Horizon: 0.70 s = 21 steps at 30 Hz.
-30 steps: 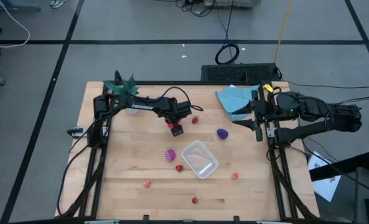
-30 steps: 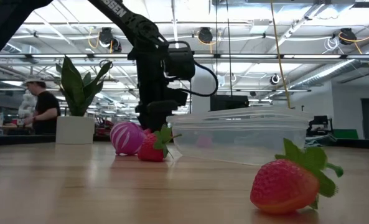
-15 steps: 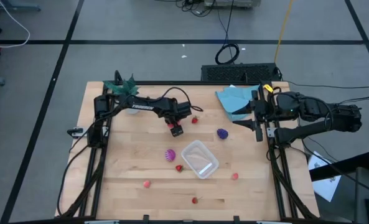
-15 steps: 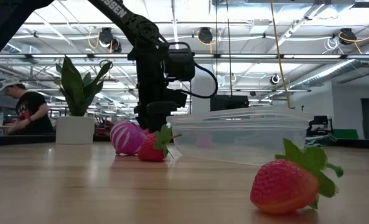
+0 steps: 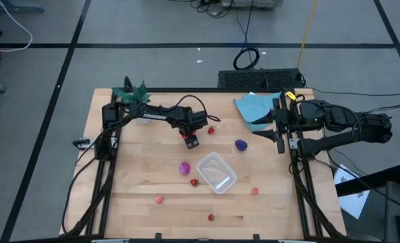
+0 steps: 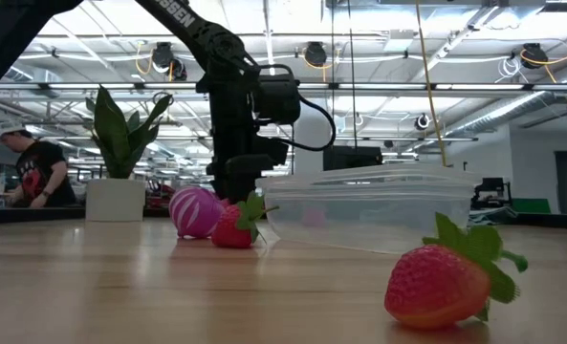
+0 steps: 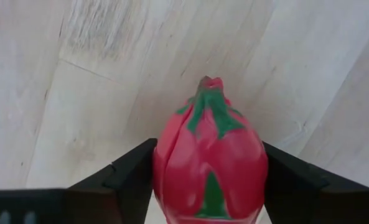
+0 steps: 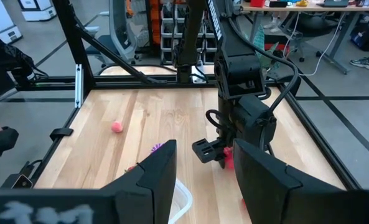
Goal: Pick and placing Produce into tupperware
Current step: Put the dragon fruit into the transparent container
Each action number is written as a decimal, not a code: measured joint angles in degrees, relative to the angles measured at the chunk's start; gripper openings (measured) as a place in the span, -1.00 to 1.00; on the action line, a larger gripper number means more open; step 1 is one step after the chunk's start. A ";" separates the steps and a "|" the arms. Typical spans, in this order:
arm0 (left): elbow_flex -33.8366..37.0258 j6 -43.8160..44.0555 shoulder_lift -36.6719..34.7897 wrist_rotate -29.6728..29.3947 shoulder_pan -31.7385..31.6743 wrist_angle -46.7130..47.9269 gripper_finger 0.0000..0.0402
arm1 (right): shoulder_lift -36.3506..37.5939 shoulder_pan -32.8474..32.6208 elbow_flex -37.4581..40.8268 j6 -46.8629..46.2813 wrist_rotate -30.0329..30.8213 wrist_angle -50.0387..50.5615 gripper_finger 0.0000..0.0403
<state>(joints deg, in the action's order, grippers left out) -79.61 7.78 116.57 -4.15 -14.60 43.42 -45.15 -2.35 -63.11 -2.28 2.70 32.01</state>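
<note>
My left gripper (image 5: 189,140) stands over the far middle of the table, shut on the larger red piece (image 7: 209,162), a red fruit with green stripes. The clear tupperware (image 5: 216,172) sits on the table nearer than it, to the right. A dark purple fruit (image 5: 241,144), a magenta striped one (image 5: 183,168) and small red and pink berries (image 5: 194,182) (image 5: 254,191) (image 5: 159,199) lie around the tub. My right gripper (image 5: 280,135) waits open at the table's right edge, touching nothing. My left gripper pinches the red fruit between its two fingers (image 7: 134,174), on the fruit's two opposite sides (image 7: 162,168). It comes from above, pointing down, with the fruit's stem tip (image 7: 209,84) pointing at the table. Whether that tip touches the wood I cannot tell.
A green potted plant (image 5: 132,91) stands at the far left corner and a blue cloth (image 5: 253,108) lies at the far right. One red berry (image 5: 211,130) lies just right of my left gripper, another (image 5: 210,217) near the near edge. A person (image 6: 30,172) is far behind the table.
Both arms have kept still and no fruit has moved. My left gripper's fingers have closed in on the red fruit, and the person in the room behind the table has shifted.
</note>
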 joint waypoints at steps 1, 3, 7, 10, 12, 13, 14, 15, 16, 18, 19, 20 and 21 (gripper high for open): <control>0.00 0.13 0.00 -0.12 0.08 0.00 0.22 | 0.00 0.00 0.00 0.00 0.00 0.00 -0.25; 0.00 0.21 -0.02 -0.43 0.12 -0.02 0.20 | 0.00 -0.02 0.00 0.00 0.00 0.00 -0.25; 0.00 0.24 -0.04 -0.65 0.10 -0.02 0.17 | 0.00 0.00 0.00 -0.02 0.00 0.00 -0.25; 0.00 0.24 -0.04 -0.73 0.10 -0.09 0.17 | 0.00 0.00 0.00 -0.02 0.00 0.00 -0.25; -0.10 0.24 -0.04 -0.73 0.10 -0.07 0.17 | 0.00 0.00 0.00 -0.02 0.00 0.00 -0.25; -0.15 0.24 -0.04 -0.73 0.10 -0.09 0.17 | 0.00 0.00 0.00 -0.02 0.00 0.00 -0.25; -0.17 0.21 -0.04 -0.73 0.10 -0.09 0.17 | 0.00 -0.01 0.00 -0.02 0.00 0.00 -0.25; -0.19 0.24 -0.04 -0.76 0.10 -0.11 0.17 | 0.00 0.00 0.00 -0.02 0.00 0.00 -0.25; -0.20 0.27 -0.04 -0.73 0.10 -0.11 0.17 | 0.00 -0.02 0.00 -0.02 0.00 0.00 -0.25; -0.20 0.41 -0.04 -0.73 0.10 -0.11 0.17 | 0.00 0.00 0.00 -0.02 0.00 0.00 -0.25; -0.20 0.43 -0.04 -0.73 0.10 -0.11 0.17 | 0.00 -0.01 0.00 -0.02 0.00 0.00 -0.25; -0.20 0.43 -0.04 -0.73 0.10 -0.11 0.17 | 0.00 0.00 0.00 -0.02 0.00 0.00 -0.25; -0.22 0.41 -0.04 -0.73 0.10 -0.13 0.17 | 0.00 0.00 0.00 -0.02 0.00 0.00 -0.25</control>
<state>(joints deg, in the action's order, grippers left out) -79.83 8.19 116.53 -4.89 -14.50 43.29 -45.15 -2.35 -63.11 -2.31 2.70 32.01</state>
